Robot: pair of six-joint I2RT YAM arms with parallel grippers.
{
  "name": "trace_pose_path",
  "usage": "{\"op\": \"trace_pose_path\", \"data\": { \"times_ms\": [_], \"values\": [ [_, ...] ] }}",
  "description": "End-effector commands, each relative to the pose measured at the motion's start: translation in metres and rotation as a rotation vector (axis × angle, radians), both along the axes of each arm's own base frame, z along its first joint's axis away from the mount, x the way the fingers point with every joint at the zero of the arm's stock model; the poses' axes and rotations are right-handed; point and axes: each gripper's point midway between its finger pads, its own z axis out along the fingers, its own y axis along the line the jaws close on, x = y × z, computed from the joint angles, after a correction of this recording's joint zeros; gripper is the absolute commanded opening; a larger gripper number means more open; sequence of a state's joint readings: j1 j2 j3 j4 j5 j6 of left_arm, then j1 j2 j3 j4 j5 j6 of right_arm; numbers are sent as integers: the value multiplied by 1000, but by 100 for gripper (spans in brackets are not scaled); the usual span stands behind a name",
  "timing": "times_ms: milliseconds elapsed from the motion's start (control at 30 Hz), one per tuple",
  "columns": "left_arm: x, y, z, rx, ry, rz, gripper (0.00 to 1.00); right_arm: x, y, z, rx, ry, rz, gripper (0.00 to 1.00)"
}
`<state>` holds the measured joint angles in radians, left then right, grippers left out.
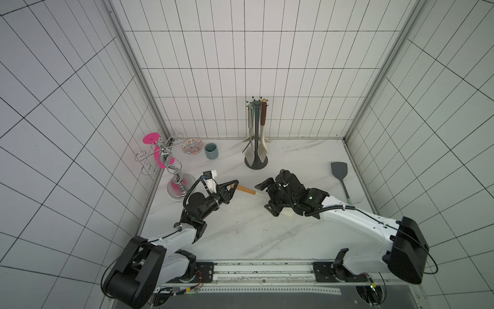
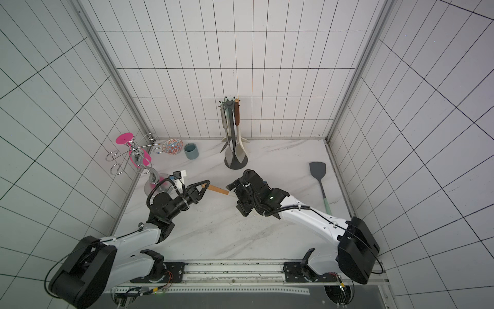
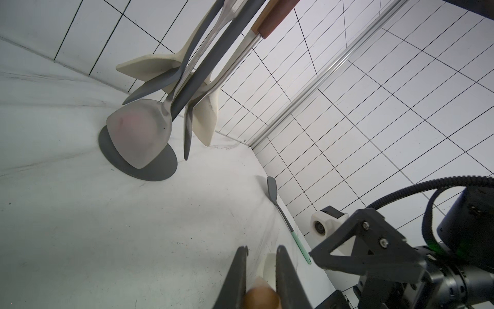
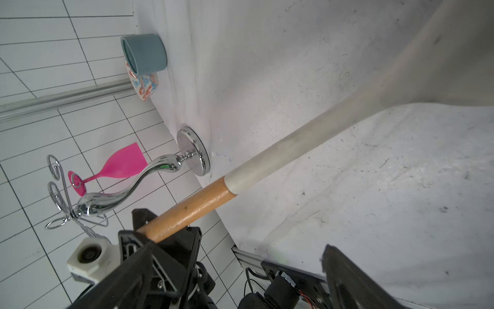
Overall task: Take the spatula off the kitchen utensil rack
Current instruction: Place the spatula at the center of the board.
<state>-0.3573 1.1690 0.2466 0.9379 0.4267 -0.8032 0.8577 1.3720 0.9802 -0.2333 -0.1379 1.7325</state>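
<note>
Spatula is off the rack, out between the arms. The left gripper pinches its wooden end, while the right gripper stands spread at the pale shaft. Best lower it flat onto the table before letting go, since a one-end hold may droop.

White marble tabletop, far-left corner: shiny chrome stand with wire loop arms, carrying an inverted pink plastic wine glass. Beside it stand a patterned ceramic bowl and a blue-grey cylindrical cup. Near the right wall lies a dark grey flat turner with mint-green handle tip.
</note>
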Motion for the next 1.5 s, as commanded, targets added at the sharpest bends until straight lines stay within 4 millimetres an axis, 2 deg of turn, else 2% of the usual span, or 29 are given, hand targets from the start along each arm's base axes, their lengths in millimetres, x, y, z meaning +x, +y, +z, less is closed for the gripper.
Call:
{"op": "trace_pose_path", "data": {
  "times_ms": [0,33,133,333,433,733,900,933,1067,1167,1233,1367,1467],
  "values": [
    [-2,3,13,-20,-46,14,0,13,8,-9,41,89,-128,99],
    [-2,3,14,-21,-49,14,0,16,11,-12,34,95,-131,97],
    [-4,3,16,-26,-55,12,0,23,12,-21,14,107,-172,83],
    [-9,4,22,-46,-72,2,0,36,-3,-40,-7,118,-320,60],
    [-10,4,24,-52,-77,-1,0,41,-5,-37,-4,102,-352,51],
    [-14,-5,27,-81,-86,-67,0,59,-15,-31,-4,72,-402,0],
    [-17,-13,26,-82,-91,-117,0,68,-31,-22,-8,38,-426,0],
    [-17,-15,26,-75,-92,-122,7,69,-37,-20,-19,24,-433,0],
    [-14,-17,17,-42,-68,-108,66,74,-73,-10,-88,-95,-461,0],
    [-9,-14,7,-3,-37,-70,89,82,-108,4,-183,-234,-404,0],
    [-6,-12,2,20,-19,-43,97,83,-130,8,-245,-271,-348,0],
    [0,-10,-6,57,7,-14,97,87,-182,18,-387,-384,-193,0],
    [2,-11,-11,71,23,-7,97,88,-211,26,-564,-458,7,0]
  ]
}}
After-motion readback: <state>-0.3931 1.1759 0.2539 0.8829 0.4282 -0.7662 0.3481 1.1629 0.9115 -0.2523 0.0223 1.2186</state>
